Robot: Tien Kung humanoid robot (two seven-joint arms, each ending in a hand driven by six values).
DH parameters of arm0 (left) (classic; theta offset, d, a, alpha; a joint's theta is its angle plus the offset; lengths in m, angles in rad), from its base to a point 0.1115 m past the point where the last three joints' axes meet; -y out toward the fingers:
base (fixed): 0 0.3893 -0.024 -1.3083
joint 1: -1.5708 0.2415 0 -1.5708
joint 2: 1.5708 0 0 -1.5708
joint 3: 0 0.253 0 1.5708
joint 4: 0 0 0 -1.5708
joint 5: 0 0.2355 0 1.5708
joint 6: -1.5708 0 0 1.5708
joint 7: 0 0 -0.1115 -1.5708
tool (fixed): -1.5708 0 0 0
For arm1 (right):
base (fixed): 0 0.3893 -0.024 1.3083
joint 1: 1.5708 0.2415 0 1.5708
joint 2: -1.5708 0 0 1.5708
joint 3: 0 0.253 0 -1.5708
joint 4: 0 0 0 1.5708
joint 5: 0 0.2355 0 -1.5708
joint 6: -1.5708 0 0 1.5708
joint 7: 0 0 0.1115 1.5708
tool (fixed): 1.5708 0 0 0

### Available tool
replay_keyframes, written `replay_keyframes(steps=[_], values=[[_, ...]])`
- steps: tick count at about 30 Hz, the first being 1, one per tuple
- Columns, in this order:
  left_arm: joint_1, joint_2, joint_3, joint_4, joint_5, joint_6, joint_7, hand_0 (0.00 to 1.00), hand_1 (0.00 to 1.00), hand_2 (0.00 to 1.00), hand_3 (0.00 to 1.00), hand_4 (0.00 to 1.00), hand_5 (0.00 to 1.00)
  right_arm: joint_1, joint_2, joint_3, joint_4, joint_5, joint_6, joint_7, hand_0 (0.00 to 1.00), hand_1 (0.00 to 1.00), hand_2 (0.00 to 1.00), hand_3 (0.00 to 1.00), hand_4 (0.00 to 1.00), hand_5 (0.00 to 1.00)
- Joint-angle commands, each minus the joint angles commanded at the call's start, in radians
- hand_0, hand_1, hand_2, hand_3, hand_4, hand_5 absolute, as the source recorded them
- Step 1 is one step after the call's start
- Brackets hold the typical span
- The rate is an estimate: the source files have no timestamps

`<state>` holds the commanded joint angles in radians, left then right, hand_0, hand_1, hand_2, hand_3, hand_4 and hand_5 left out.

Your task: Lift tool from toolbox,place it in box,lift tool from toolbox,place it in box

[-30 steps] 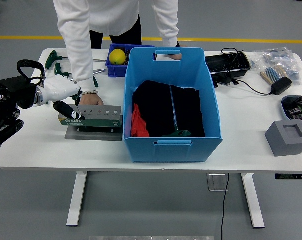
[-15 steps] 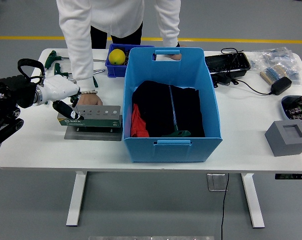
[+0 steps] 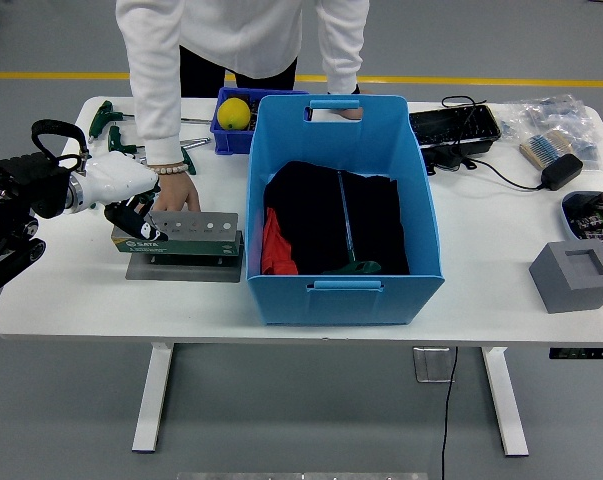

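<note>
Reaching with our left hand [image 3: 131, 200], fingers curled over the toolbox [image 3: 179, 236] at its left end, though we cannot tell whether they grip a tool. A straight upward pull seems best. The blue box [image 3: 381, 140], just right, holds dark cloth [image 3: 331, 215].

a white "sata" brand mark (small, partly hidden) on the green toolbox [image 3: 176, 238]

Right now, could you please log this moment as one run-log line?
left robot hand: at tool holder's left end | person's hand: on holder | blue box: beside it
</note>
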<state>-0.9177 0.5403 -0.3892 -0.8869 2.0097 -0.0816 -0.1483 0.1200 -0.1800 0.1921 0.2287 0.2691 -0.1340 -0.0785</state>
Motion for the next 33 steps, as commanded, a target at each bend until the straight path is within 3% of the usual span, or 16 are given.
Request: replay_keyframes(steps=[3, 4, 9, 10, 14, 15, 21, 22, 33], values=[[0.000, -0.001, 0.003, 0.002, -0.005, 0.010, -0.008, 0.764, 0.315, 0.270, 0.254, 0.908, 0.736, 0.000, 0.001, -0.001, -0.001, 0.002, 0.000, 0.001, 0.720, 0.721, 0.785, 0.635, 0.881, 0.751], [-0.001, -0.001, 0.004, 0.004, -0.006, 0.014, -0.011, 0.536, 0.246, 0.233, 0.188, 0.905, 0.731, 0.000, 0.001, -0.001, -0.001, 0.002, 0.000, 0.001, 0.721, 0.721, 0.785, 0.635, 0.881, 0.749], [-0.001, -0.002, 0.005, 0.014, -0.012, 0.035, -0.023, 0.536, 0.246, 0.233, 0.188, 0.905, 0.731, 0.000, 0.000, -0.003, -0.001, 0.004, 0.000, 0.001, 0.721, 0.721, 0.785, 0.635, 0.881, 0.749], [-0.001, -0.002, 0.006, 0.017, -0.014, 0.038, -0.025, 0.343, 0.205, 0.196, 0.151, 0.901, 0.706, 0.000, 0.000, -0.004, -0.001, 0.005, 0.001, 0.002, 0.720, 0.722, 0.785, 0.634, 0.881, 0.748], [0.002, -0.003, 0.006, 0.030, -0.023, 0.065, -0.041, 0.343, 0.205, 0.196, 0.151, 0.901, 0.706, 0.001, 0.000, -0.005, -0.001, 0.008, 0.001, 0.002, 0.720, 0.722, 0.785, 0.634, 0.881, 0.748], [0.003, -0.004, 0.007, 0.034, -0.025, 0.073, -0.046, 0.245, 0.157, 0.163, 0.132, 0.934, 0.534, 0.001, 0.001, -0.006, -0.001, 0.008, 0.001, 0.002, 0.721, 0.721, 0.786, 0.634, 0.882, 0.748], [0.009, -0.003, 0.014, 0.052, -0.016, 0.151, -0.103, 0.245, 0.157, 0.163, 0.132, 0.934, 0.534, 0.001, 0.001, -0.003, -0.001, 0.006, 0.000, 0.002, 0.721, 0.721, 0.786, 0.634, 0.882, 0.748], [0.009, -0.003, 0.015, 0.053, -0.009, 0.159, -0.108, 0.172, 0.098, 0.118, 0.113, 0.978, 0.362, 0.001, 0.001, -0.002, -0.001, 0.005, 0.000, 0.001, 0.721, 0.721, 0.786, 0.634, 0.882, 0.747], [0.009, 0.000, 0.009, 0.069, -0.003, 0.237, -0.156, 0.140, 0.058, 0.092, 0.086, 0.998, 0.304, -0.001, 0.002, 0.010, -0.002, -0.009, -0.001, -0.004, 0.720, 0.721, 0.786, 0.634, 0.881, 0.748]])
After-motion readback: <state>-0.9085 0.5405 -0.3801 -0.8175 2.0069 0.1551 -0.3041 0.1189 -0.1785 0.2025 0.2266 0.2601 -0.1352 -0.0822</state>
